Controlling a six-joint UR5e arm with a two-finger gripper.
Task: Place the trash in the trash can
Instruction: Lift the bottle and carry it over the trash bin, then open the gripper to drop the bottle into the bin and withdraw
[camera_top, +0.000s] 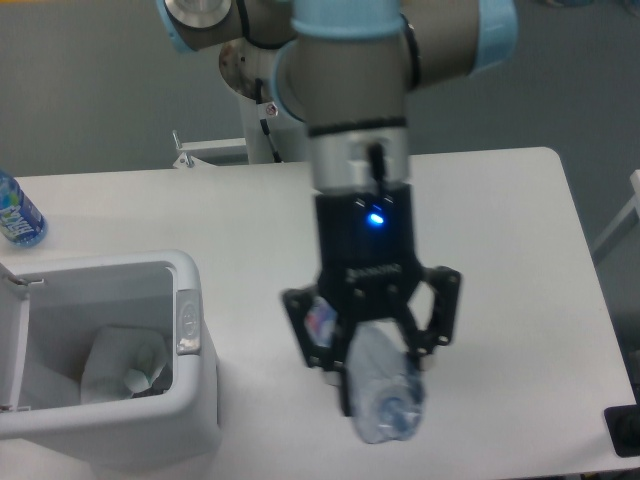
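My gripper (380, 372) hangs over the table's front middle, shut on the long clear plastic bottle (385, 395). The bottle points toward the camera, and its purple-blue label (321, 320) shows between the fingers. The trash can (150, 430), a white rectangular bin with a grey latch plate (187, 320), stands at the front left, a short way left of the gripper. White crumpled material (125, 368) lies at the bottom of the bin. I cannot tell whether it is the small white packet.
A stouter blue-tinted bottle (17, 212) with a blue label stands at the table's far left edge, behind the bin. The arm's base and a metal bracket (185, 152) are at the back. A dark object (625, 430) sits at the front right corner.
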